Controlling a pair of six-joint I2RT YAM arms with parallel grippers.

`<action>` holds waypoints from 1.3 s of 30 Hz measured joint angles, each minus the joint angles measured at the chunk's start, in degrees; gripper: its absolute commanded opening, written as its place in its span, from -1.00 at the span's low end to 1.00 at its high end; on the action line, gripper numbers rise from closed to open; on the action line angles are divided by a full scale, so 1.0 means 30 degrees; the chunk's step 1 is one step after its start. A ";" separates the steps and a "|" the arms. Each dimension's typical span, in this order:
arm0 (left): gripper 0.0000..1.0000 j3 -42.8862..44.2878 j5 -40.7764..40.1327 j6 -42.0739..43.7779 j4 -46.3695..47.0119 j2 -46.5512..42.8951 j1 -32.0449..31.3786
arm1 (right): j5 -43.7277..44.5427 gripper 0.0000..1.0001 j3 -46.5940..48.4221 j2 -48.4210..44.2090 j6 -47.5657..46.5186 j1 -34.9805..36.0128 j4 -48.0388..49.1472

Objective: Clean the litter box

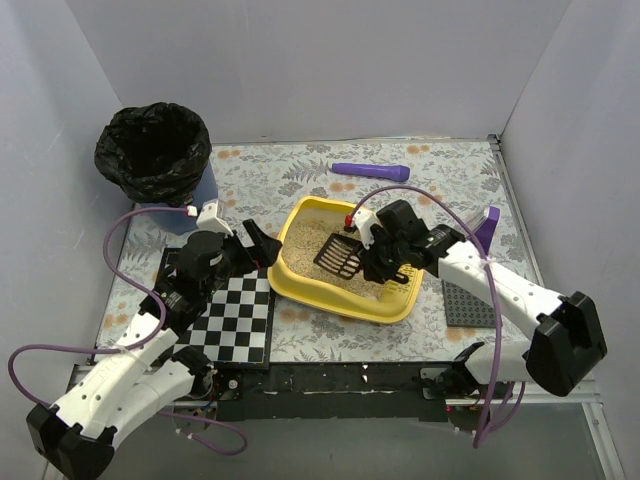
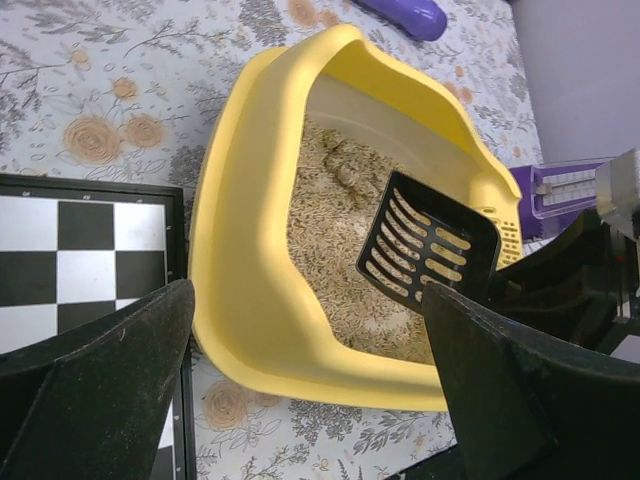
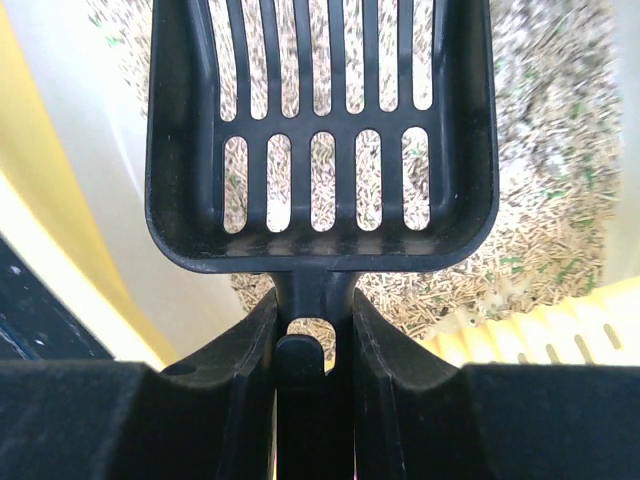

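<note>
Two arms on this job, so going left to right. Far left there's a blue bin lined with a black bag (image 1: 155, 150), and nearer in, a black-and-white chequered board (image 1: 235, 315). Next, the left gripper (image 1: 259, 243) hangs with its fingers spread wide, holding nothing. It's just off the left wall of the large shallow yellow plastic litter box (image 1: 350, 306), which sits mid-table on the flowery cloth (image 1: 270, 180) with beige litter over its floor.

My guess is the box is stiff but smooth-sided, and weighed down by loose grains that'd slide and spill if it's tipped. I'd pinch the rolled rim on the left just to steady it, not to lift.

Inside it, toward the right, is a black slotted plastic scoop (image 1: 340, 256). The right gripper (image 3: 312, 335) is clamped on the scoop's thin handle, which looks light and rigid.
</note>
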 measured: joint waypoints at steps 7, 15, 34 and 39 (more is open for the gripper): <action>0.96 0.0066 0.2106 0.0568 0.2025 -0.0255 0.0000 | 0.0350 -0.97 0.0517 -0.1989 0.2193 0.0000 0.0044; 0.96 0.0066 0.5493 0.0153 0.5144 0.0933 0.0000 | -0.0685 -0.95 -0.1348 -0.5865 0.2506 0.0000 0.1996; -1.00 0.0146 1.5526 -0.1464 1.0193 0.6207 0.0160 | -0.5071 -0.55 -0.2025 -0.7796 -0.3985 0.0015 0.2630; -1.00 -0.0546 1.4688 -0.1872 1.0251 0.5530 0.0219 | -0.4189 0.63 -0.2047 -0.7949 -0.2470 0.0146 0.3002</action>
